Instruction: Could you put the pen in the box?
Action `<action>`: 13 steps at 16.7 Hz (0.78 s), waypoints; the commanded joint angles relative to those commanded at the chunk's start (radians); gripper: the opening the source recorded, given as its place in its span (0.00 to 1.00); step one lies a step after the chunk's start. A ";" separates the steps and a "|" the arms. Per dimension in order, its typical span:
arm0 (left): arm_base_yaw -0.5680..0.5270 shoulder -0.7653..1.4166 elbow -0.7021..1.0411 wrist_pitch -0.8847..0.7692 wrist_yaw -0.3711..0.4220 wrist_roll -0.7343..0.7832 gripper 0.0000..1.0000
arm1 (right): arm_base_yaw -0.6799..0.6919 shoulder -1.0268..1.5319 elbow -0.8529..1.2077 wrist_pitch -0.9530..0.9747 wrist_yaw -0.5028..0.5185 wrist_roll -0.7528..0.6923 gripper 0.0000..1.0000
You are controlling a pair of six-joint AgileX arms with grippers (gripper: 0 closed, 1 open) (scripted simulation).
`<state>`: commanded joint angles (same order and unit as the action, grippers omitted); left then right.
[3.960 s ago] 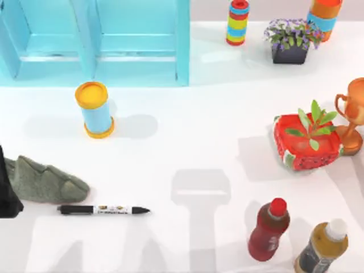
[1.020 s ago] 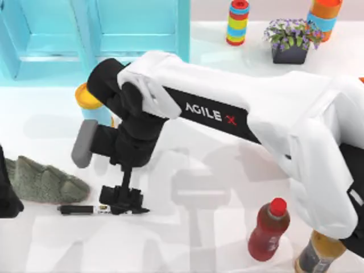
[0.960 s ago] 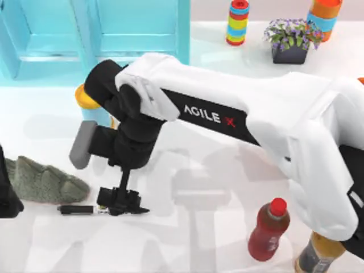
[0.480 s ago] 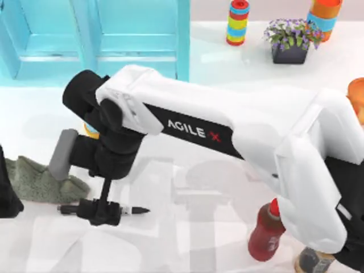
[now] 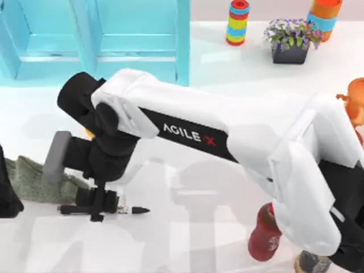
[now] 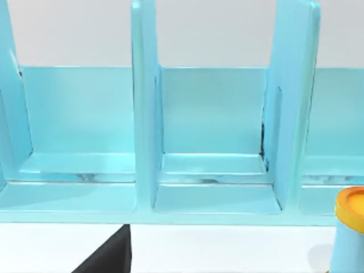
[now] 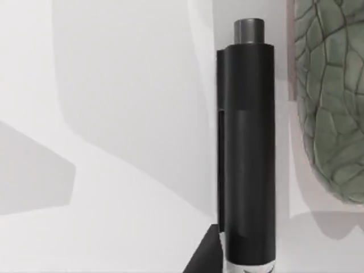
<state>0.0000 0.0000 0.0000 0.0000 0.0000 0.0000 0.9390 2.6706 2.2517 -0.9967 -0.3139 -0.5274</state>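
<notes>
The pen lies flat near the tabletop's front left, with bare surface in front of it and to its right. Just behind its capped end sits a grey-green rock, close beside the cap in the right wrist view, so little room is left on that side. The right gripper stands over the pen's middle. Between pen and box at the back left, a yellow-lidded can stands in the way. A red bottle stands well off to the right.
</notes>
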 joint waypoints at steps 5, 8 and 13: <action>0.000 0.000 0.000 0.000 0.000 0.000 1.00 | 0.000 0.000 0.000 0.000 0.000 0.000 0.00; 0.000 0.000 0.000 0.000 0.000 0.000 1.00 | 0.000 0.000 0.000 0.000 0.000 0.000 0.00; 0.000 0.000 0.000 0.000 0.000 0.000 1.00 | -0.017 -0.043 0.026 0.005 0.020 -0.016 0.00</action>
<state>0.0000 0.0000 0.0000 0.0000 0.0000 0.0000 0.9219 2.6273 2.2782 -0.9921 -0.2935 -0.5431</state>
